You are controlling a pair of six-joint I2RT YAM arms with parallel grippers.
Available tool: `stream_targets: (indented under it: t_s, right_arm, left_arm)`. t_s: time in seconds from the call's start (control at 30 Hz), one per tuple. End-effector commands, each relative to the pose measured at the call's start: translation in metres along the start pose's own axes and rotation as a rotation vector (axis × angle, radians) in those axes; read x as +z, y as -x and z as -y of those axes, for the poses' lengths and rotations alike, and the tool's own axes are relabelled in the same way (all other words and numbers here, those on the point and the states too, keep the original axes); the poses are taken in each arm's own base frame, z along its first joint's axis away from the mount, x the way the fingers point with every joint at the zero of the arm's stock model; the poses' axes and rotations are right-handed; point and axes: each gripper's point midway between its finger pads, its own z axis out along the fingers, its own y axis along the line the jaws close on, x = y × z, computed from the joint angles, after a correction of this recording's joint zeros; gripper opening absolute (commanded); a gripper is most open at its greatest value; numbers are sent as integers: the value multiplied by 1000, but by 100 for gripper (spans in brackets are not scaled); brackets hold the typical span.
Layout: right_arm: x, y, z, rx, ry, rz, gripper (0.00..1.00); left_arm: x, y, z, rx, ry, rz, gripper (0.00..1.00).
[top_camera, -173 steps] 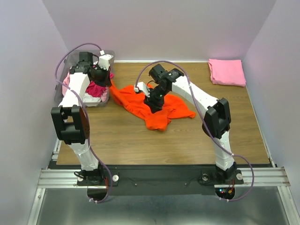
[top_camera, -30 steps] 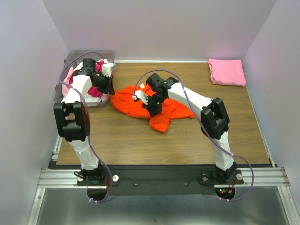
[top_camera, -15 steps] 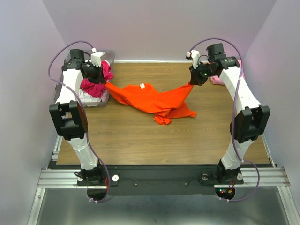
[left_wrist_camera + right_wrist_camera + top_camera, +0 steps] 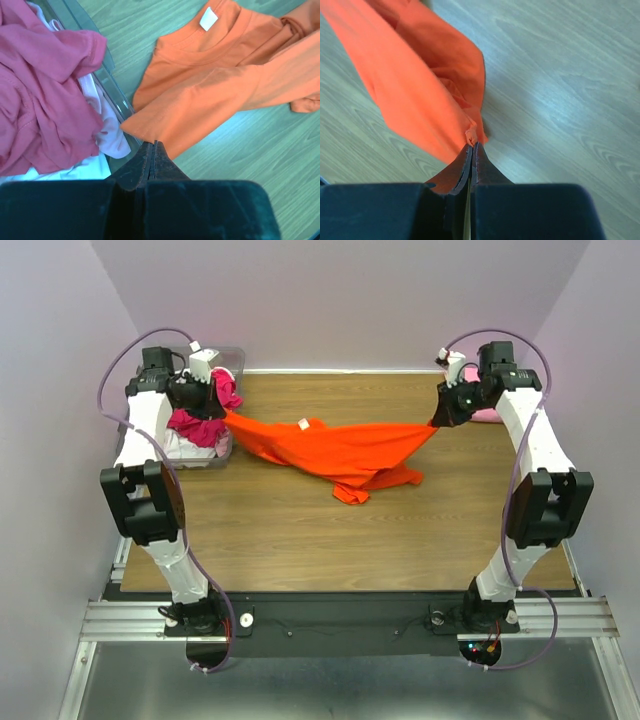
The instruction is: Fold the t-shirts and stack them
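While 1 bin [image 4: 114,95] at the left edge of the tabletop [image 4: 300,540] holds 1 magenta shirt [image 4: 45,95] over pale cloth [image 4: 112,142], the left pincer [image 4: 153,150] clamps 1 corner of 1 orange shirt [image 4: 340,450], which sags across to the right pincer [image 4: 471,150], clamped on another. Open tabletop lies toward the bases.
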Motion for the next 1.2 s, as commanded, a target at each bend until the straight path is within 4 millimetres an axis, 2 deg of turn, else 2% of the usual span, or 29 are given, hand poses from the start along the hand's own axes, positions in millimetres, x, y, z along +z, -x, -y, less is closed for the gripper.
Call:
stream_targets:
  t_s: [0.0, 0.1, 0.2, 0.23, 0.33, 0.37, 0.43, 0.47, 0.6, 0.63, 0.67, 0.73, 0.8, 0.83, 0.87, 0.9, 0.97, 1.0, 1.03, 1.07, 1.1, 1.13, 1.17]
  right_arm:
    - [-28, 34, 14, 41, -98, 139, 0]
    - [-30, 43, 34, 134, -187, 164, 0]
    - [-45, 57, 68, 251, -350, 231, 1]
    - [-57, 69, 81, 289, -418, 279, 1]
    - [-89, 84, 111, 389, -586, 371, 1]
    - [-104, 97, 115, 388, -618, 421, 1]
    - [-127, 111, 121, 418, -674, 490, 1]
    - [-141, 124, 118, 411, -685, 536, 1]
    - [-178, 145, 107, 424, -718, 646, 1]
    - [-193, 148, 106, 428, -756, 681, 1]
    - [-208, 153, 105, 432, -782, 716, 1]
    - [-231, 161, 99, 416, -811, 772, 1]
    - [-262, 167, 87, 391, -857, 832, 1]
    - [-287, 170, 76, 372, -888, 879, 1]
    - [-288, 170, 76, 372, -899, 881, 1]
    - [-306, 170, 64, 358, -911, 918, 1]
    - [-337, 165, 41, 335, -939, 978, 1]
    - [-348, 163, 31, 324, -946, 1002, 1]
    - [-358, 160, 24, 315, -960, 1025, 1]
    - [-367, 155, 18, 311, -979, 1043, 1]
    - [-367, 146, 14, 309, -988, 1035, 1]
    - [-392, 140, -7, 279, -1008, 1092, 1]
    - [-395, 132, -12, 279, -1022, 1094, 1]
  left_arm:
    - [-44, 52, 24, 154, 0, 188, 0]
    - [-54, 70, 30, 201, 4, 250, 0]
    - [-73, 95, 38, 253, 18, 319, 0]
    - [-81, 110, 38, 280, 36, 358, 0]
    - [-99, 135, 43, 305, 67, 425, 0]
    - [-110, 150, 46, 325, 79, 468, 0]
    - [-126, 169, 56, 364, 78, 520, 0]
    - [-133, 177, 59, 380, 83, 547, 0]
    - [-160, 207, 81, 436, 78, 638, 0]
    - [-167, 213, 85, 451, 84, 656, 0]
    - [-184, 224, 95, 488, 99, 703, 0]
    - [-202, 234, 105, 522, 120, 749, 0]
    - [-230, 244, 123, 573, 148, 817, 0]
    - [-239, 246, 128, 592, 156, 841, 0]
    - [-246, 246, 134, 606, 165, 859, 0]
    - [-266, 246, 151, 639, 178, 895, 0]
    - [-274, 240, 158, 660, 200, 919, 0]
    - [-297, 235, 178, 697, 220, 958, 0]
    - [-305, 231, 185, 716, 234, 973, 0]
    - [-301, 223, 184, 720, 238, 971, 0]
    - [-307, 218, 190, 741, 253, 984, 0]
    - [-327, 209, 207, 768, 283, 1021, 0]
    - [-326, 203, 207, 767, 292, 1028, 0]
